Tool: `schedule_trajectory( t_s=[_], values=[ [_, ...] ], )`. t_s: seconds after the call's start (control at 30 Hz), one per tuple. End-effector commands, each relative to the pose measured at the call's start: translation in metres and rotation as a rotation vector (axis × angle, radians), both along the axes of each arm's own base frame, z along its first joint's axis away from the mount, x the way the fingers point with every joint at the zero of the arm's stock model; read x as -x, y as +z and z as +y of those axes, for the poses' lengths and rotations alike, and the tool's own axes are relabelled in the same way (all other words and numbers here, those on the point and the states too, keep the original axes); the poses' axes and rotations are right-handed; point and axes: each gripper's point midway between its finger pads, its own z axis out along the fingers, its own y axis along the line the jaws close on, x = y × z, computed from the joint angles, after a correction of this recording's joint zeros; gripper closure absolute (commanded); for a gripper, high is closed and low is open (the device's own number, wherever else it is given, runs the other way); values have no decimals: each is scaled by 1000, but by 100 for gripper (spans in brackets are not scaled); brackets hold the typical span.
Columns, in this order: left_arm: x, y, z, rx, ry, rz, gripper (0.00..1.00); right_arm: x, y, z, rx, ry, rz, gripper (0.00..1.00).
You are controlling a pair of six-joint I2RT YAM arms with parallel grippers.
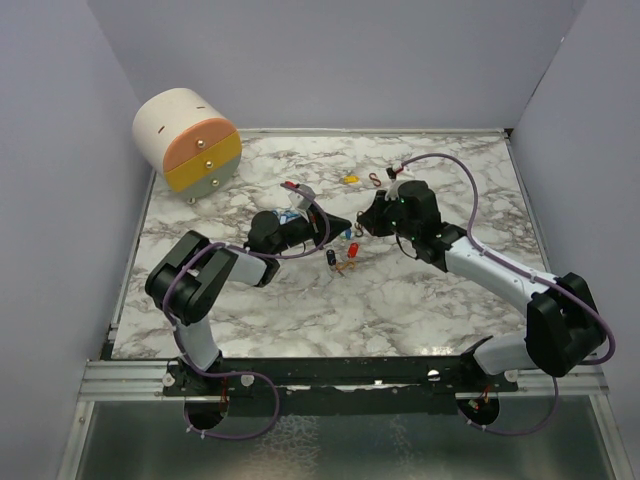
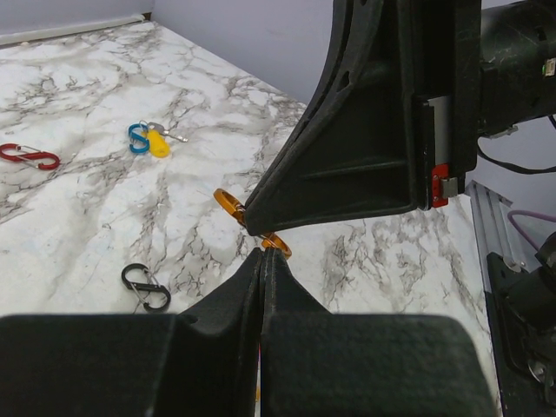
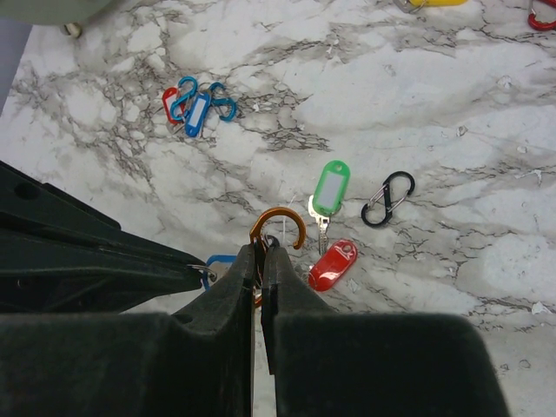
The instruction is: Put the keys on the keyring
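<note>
Marble table carries everything. The right gripper is clamped on the orange clip, and the left gripper, closed, meets it tip to tip. The green key and red key lie well below the right gripper's tips. The green key's long axis points away, and the right arm is nearer.

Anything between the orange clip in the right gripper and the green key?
Nothing visible. The green key lies on bare marble well below the orange clip, with the red key beside it and the black clip off to the side.
</note>
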Motion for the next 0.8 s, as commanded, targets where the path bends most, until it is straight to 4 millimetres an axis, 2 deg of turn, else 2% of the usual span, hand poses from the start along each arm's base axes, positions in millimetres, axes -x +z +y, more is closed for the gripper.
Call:
schedule_trajectory(
  t_s=[0.0, 0.77],
  values=[
    [6, 7, -5, 22, -41, -37, 100, 6, 9, 8, -32, 34, -17, 99],
    [8, 8, -10, 33, -70, -44, 100, 7, 3, 18, -22, 60, -4, 99]
  ],
)
